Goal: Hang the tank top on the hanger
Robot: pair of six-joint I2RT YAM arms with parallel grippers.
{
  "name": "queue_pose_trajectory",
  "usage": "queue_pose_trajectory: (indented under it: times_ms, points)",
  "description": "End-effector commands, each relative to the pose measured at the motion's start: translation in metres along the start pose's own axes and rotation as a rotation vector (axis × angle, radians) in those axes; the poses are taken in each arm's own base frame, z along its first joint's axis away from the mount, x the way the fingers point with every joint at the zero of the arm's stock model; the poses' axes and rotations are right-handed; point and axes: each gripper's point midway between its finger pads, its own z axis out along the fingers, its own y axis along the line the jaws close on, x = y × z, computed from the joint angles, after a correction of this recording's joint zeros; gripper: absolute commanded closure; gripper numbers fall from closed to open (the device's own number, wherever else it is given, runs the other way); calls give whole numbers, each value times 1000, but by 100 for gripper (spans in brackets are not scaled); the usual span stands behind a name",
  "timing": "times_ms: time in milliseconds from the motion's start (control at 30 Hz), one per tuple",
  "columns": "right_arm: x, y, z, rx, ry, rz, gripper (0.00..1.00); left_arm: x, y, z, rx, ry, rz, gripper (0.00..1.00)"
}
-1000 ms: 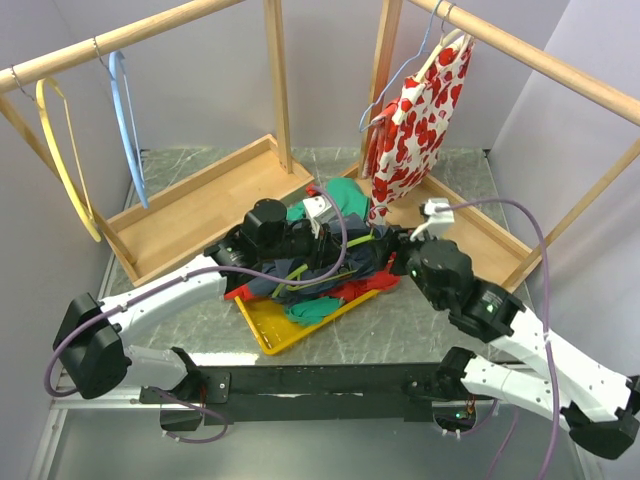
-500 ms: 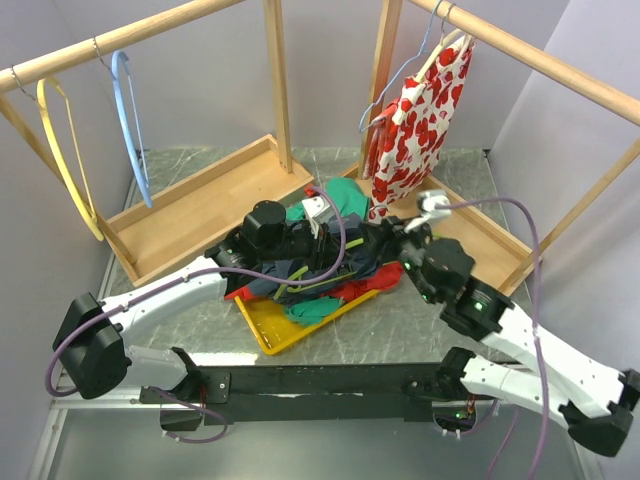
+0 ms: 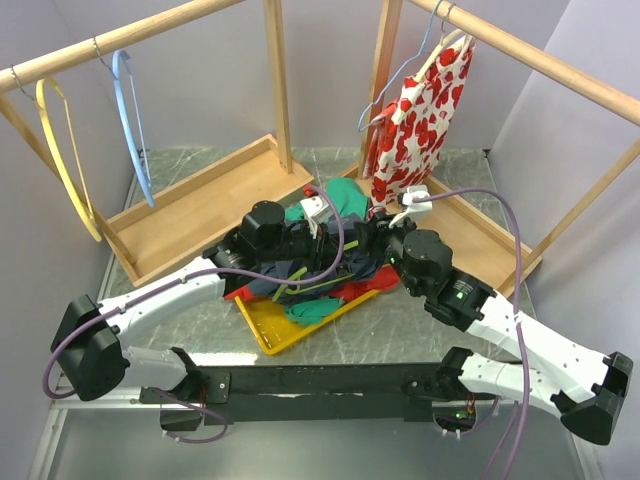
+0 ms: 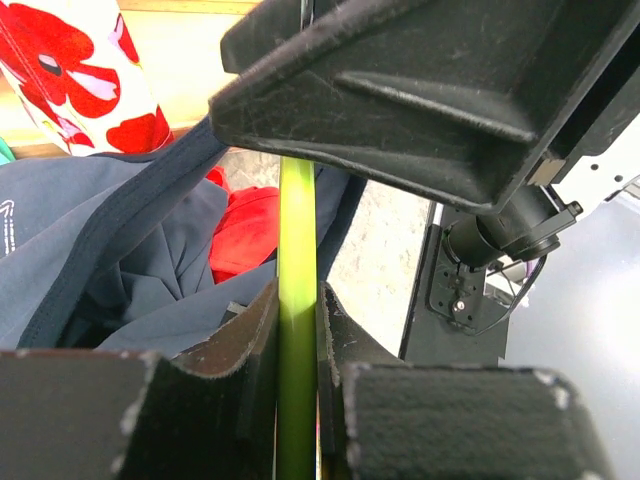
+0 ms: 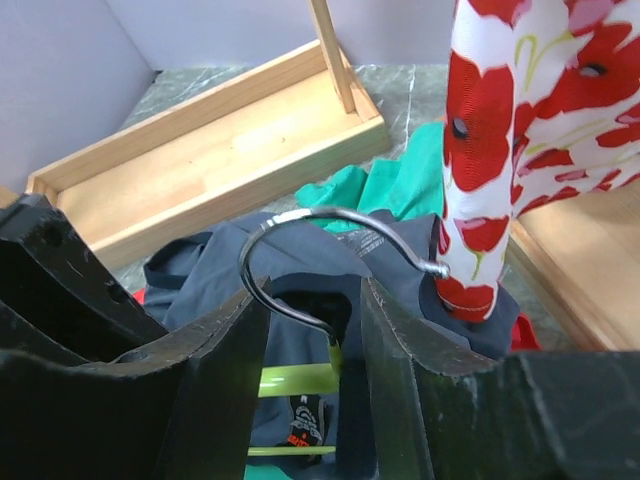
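**Right arm moves in on the hook; left grip unchanged**

The right arm (image 3: 470,305) is now swung left and forward compared with a second ago, its wrist over the clothes pile instead of off to the pile's right. The tank top (image 3: 300,270) is in the same place, bunched on the pile over the yellow tray (image 3: 262,330), with one navy strap draped past the hanger (image 4: 297,220). The hanger is held up over the pile, its green bar running across the fabric, so the top is not hung on it yet. The metal hook (image 5: 300,217) now sits right in front of the right gripper (image 5: 315,295), with the stem between the two fingers. Those jaws are narrower than before but a gap shows on both sides, so nothing is grasped yet. The left gripper (image 4: 298,320) stays clamped on the green bar, as it was. This looks like a setup for a two-handed hold on the hanger, needed before the strap can be threaded on.
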Motion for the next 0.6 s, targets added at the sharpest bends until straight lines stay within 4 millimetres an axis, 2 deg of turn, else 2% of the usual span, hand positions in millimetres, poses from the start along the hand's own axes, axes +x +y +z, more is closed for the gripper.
queue_pose_trajectory:
  times_ms: [0,167,233,267,300,333,367,433,567]
  points:
    - [-1,0,0,2,-21,25,53,-46,-19,-5,45,-122,40,99]
    - [13,-4,3,14,3,11,58,-53,-19,-7,34,-146,38,99]
    - [12,-6,3,20,-8,13,65,-54,-20,-7,39,-146,38,99]
    - [11,-6,2,22,-11,12,71,-53,-19,-6,35,-143,36,99]
    - [10,-6,3,23,-17,9,85,-53,-19,-6,31,-144,31,99]
    - [9,-6,3,22,-19,5,94,-54,-17,-5,26,-146,27,97]
    - [9,-6,3,22,-20,1,100,-54,-13,-4,7,-145,13,92]
    - [9,-8,4,29,-22,-11,100,-55,-9,-3,-17,-145,-4,85]
    - [8,-12,4,48,-31,-37,100,-60,7,-5,-129,-173,-86,48]
